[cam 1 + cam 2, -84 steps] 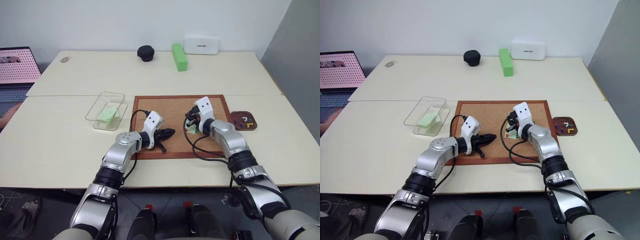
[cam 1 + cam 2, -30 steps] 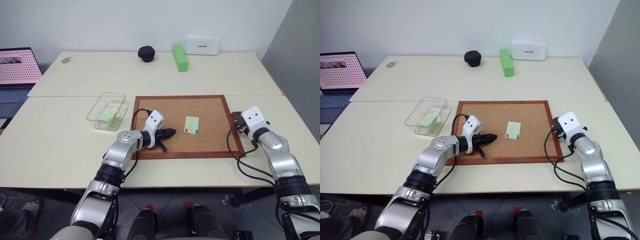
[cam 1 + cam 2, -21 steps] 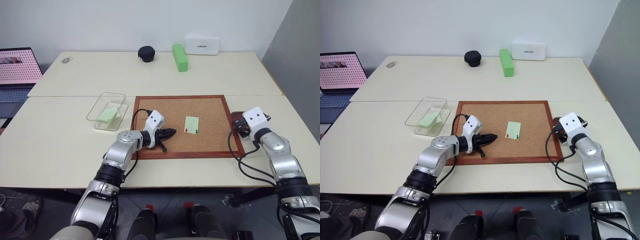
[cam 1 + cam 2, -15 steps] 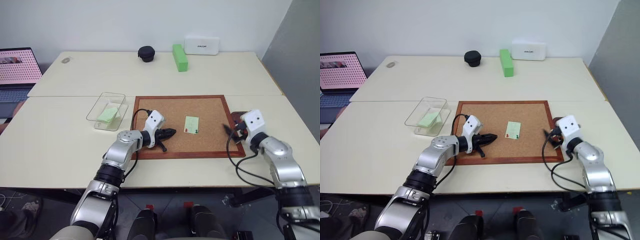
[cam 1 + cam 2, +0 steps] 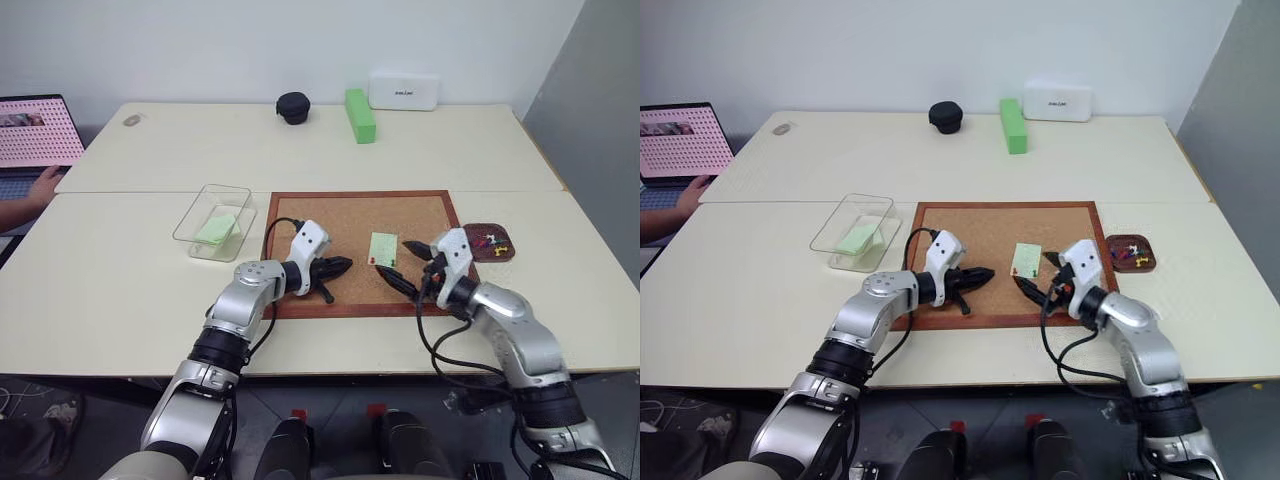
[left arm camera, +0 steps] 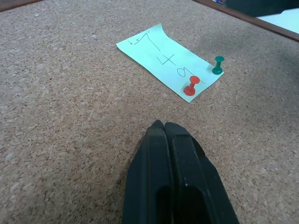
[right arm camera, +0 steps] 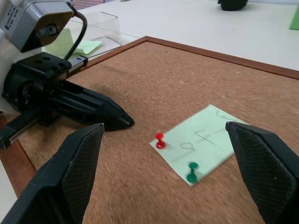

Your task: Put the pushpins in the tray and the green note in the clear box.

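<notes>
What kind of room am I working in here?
Probably an office or lab workspace: pale desks pushed together, a cork board with a pinned green note, and a laptop where a person's hand rests.

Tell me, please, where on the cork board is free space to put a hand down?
The cork board is bare along its far edge. It is crowded near the green note, between the left gripper and right gripper.

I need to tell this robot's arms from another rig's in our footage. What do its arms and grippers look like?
Both arms have silver-grey shells with black joints. Each wrist carries a white camera block and a looping black cable. The left gripper and right gripper each have two tapered black fingers; the right gripper's pads are cross-hatched.
</notes>
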You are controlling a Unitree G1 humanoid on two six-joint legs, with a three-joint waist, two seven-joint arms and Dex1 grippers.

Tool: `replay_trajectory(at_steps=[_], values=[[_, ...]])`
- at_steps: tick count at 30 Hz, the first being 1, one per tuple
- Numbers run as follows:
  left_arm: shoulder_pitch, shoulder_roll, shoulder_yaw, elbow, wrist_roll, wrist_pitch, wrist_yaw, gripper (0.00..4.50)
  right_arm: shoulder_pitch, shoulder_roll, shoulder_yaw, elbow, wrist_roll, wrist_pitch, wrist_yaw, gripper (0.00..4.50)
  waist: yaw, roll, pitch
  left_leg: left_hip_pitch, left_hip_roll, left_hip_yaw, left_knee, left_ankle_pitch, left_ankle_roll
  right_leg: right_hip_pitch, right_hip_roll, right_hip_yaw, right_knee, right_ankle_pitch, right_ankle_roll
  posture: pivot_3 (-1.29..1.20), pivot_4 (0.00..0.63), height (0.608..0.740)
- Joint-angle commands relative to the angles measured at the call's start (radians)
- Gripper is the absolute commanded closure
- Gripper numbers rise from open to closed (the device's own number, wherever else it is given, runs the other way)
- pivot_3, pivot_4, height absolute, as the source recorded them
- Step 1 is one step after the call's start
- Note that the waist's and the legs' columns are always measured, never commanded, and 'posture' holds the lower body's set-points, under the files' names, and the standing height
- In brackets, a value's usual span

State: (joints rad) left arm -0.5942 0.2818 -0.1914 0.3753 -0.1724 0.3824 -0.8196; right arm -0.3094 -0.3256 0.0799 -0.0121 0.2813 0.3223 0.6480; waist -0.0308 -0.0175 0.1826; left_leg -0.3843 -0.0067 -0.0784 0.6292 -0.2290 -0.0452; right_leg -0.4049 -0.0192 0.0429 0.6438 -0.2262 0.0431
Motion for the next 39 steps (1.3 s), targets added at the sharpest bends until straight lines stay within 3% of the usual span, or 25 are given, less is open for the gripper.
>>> replay_trajectory(at_steps=[1,4,8,12,28,39], values=[[0.025,0.008,-0.031,0.019,0.033,0.035,0.000,4.50,-0.043,0.011,0.007,0.063,-0.022,-0.054,0.015,0.08,0.000,0.000,0.000,0.000,0.000,0.000,0.000,0.000,0.000,0.000,0.000,0.000,0.000,0.001,0.001,0.00,0.150,0.740],[0.026,0.009,-0.030,0.015,0.032,0.038,-0.001,4.50,-0.063,0.021,0.010,0.123,-0.036,-0.080,0.024,0.08,-0.001,0.000,0.000,0.000,0.000,0.000,0.000,0.000,0.000,0.000,0.000,0.000,0.000,0.001,0.002,0.00,0.150,0.740],[0.034,0.012,-0.031,0.002,0.030,0.045,-0.002,4.50,-0.063,0.019,0.012,0.154,-0.038,-0.098,0.035,0.64,-0.001,0.000,0.000,0.000,0.000,0.000,0.000,0.000,0.000,0.000,0.000,0.000,0.000,0.001,0.002,0.00,0.150,0.740],[0.036,0.013,-0.031,-0.001,0.031,0.045,-0.001,4.50,-0.065,0.018,0.013,0.162,-0.043,-0.106,0.039,1.57,-0.002,0.000,0.000,0.000,0.000,0.000,0.000,0.000,0.000,0.000,0.000,0.000,0.000,0.001,0.002,0.00,0.150,0.740],[0.033,0.007,-0.036,-0.007,0.032,0.052,-0.001,4.50,-0.075,0.022,0.003,0.212,-0.087,-0.151,0.007,4.44,-0.002,0.000,0.000,0.000,0.000,0.000,-0.001,0.000,0.000,0.000,0.000,0.000,0.000,0.001,0.002,0.00,0.150,0.740],[0.039,0.010,-0.039,-0.015,0.030,0.060,-0.008,4.50,-0.071,0.031,-0.049,0.068,0.008,-0.084,0.008,4.44,-0.002,0.000,0.000,0.000,0.000,0.000,-0.001,0.000,0.000,-0.001,0.000,0.000,0.000,0.001,0.002,0.00,0.150,0.740]])
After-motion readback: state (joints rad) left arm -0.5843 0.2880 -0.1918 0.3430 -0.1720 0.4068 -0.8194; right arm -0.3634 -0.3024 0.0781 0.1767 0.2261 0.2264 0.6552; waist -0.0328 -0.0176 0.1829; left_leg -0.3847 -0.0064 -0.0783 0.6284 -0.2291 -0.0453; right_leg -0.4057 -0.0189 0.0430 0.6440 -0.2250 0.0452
